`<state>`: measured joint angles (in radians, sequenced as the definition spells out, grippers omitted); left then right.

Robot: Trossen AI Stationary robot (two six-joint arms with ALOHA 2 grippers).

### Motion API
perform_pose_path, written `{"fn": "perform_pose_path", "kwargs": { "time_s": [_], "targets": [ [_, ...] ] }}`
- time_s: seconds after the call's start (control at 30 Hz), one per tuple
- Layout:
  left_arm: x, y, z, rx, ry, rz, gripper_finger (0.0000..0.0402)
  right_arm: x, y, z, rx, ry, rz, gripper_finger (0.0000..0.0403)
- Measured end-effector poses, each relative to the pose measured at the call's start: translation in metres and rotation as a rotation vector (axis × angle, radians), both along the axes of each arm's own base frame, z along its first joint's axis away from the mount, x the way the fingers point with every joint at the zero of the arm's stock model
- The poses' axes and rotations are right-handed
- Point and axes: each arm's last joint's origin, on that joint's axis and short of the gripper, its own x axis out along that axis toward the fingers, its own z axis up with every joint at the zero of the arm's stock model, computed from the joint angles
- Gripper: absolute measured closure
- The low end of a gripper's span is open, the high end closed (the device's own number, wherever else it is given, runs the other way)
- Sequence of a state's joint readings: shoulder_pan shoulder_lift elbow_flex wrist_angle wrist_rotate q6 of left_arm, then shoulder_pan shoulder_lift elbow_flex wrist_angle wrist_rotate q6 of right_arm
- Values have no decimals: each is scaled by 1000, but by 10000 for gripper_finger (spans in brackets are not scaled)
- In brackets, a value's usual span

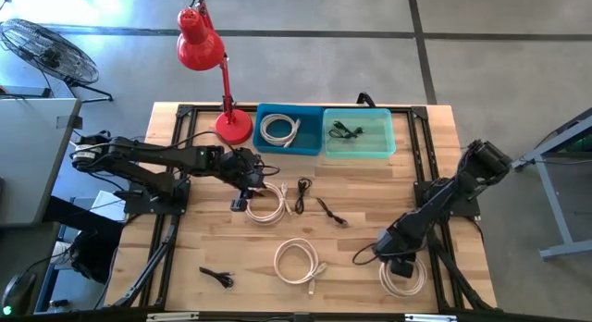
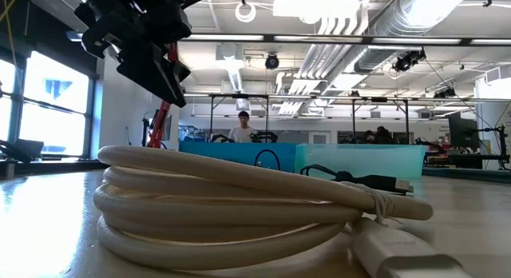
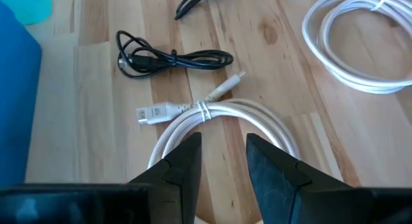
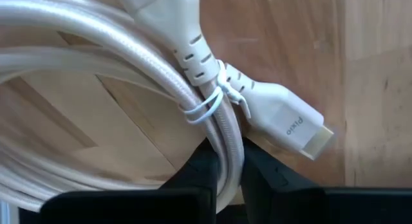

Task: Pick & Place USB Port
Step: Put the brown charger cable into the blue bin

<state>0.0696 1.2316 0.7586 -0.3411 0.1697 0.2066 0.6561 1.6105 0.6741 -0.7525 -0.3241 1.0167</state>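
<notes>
Currently: right gripper pinched on the white coiled cable at the table's near right corner.
Its fingers clamp the bundle just beside the zip tie; coil's far side is cut off. Left gripper hovers part-open above another white cable, apart from it.

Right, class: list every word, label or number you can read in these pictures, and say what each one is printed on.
"PIXIO", roughly: small grey letters, seen upside down and hard to make out, on the white plug of the coiled white cable by the right hand.
Nothing else carries readable text: the lamp, the bins and the other cables show none.
</notes>
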Motion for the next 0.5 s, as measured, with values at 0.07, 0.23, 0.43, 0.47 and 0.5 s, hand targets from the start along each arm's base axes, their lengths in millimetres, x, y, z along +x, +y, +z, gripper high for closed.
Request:
{"fn": "perform_pose_path", "kwargs": {
  "time_s": [0.07, 0.23, 0.43, 0.47, 0.5],
  "targets": [
    [0, 0, 0, 0, 0, 0, 282, 2, -3, 0, 8, 5, -14, 371],
    [1, 0, 1, 2, -16, -1, 282, 6, -8, 0, 6, -2, -21, 371],
    [7, -1, 8, 0, -112, -49, 282, 17, -9, 18, -149, -133, 9, 371],
    [8, -1, 9, -4, -136, -62, 282, 20, -9, 24, -209, -180, 16, 371],
    [10, -1, 11, -9, -161, -74, 282, 24, -9, 30, -267, -226, 25, 371]
  ]
}}
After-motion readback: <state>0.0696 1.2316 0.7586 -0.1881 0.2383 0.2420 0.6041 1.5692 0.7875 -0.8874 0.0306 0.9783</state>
